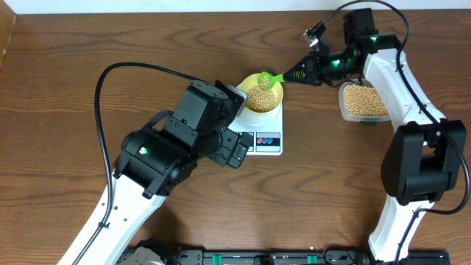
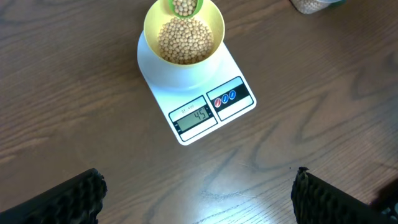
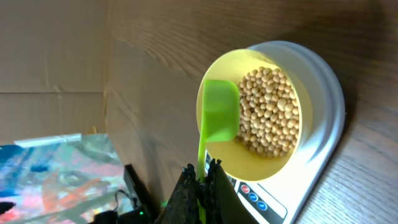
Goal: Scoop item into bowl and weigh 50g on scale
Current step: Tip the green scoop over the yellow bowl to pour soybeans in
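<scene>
The left gripper [image 2: 199, 202] is wide open and holds nothing, and the one scale [image 2: 205, 115] lies just ahead of it. One yellow bowl [image 2: 149, 28] sits on the scale with many beans [image 2: 183, 40] inside. The right gripper [image 3: 200, 186] squeezes the one green scoop [image 3: 219, 115], whose handle points to the left, over the bowl.

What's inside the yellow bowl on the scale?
A heap of tan beans fills the yellow bowl. A green scoop, also carrying beans, hangs over its edge. The beans cover the bowl's bottom, so nothing beneath them shows.
</scene>
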Robot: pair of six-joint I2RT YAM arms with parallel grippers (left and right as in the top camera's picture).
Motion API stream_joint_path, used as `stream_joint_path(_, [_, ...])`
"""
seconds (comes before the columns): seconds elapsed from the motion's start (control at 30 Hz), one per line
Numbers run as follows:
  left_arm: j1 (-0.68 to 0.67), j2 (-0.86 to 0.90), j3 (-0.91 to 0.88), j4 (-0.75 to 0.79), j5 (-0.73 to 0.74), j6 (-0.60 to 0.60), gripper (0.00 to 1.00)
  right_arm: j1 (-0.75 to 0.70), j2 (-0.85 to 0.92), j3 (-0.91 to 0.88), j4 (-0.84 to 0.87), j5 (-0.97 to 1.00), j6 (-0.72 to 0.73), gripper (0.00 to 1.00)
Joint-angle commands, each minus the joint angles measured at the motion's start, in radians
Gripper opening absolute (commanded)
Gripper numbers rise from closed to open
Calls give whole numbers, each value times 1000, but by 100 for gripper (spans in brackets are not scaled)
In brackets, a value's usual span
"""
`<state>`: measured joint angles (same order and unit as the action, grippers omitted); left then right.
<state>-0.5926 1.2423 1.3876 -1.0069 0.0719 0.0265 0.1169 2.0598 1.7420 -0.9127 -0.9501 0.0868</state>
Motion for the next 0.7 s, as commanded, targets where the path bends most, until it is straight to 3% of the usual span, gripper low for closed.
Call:
stream_joint_path(0.0, [2, 0, 22, -2, -12, 6, 98, 9, -24, 53, -32, 51, -44, 1])
stream_joint_path(0.67, [2, 0, 22, -2, -12, 6, 98, 68, -24, 163, -178, 219, -82, 1])
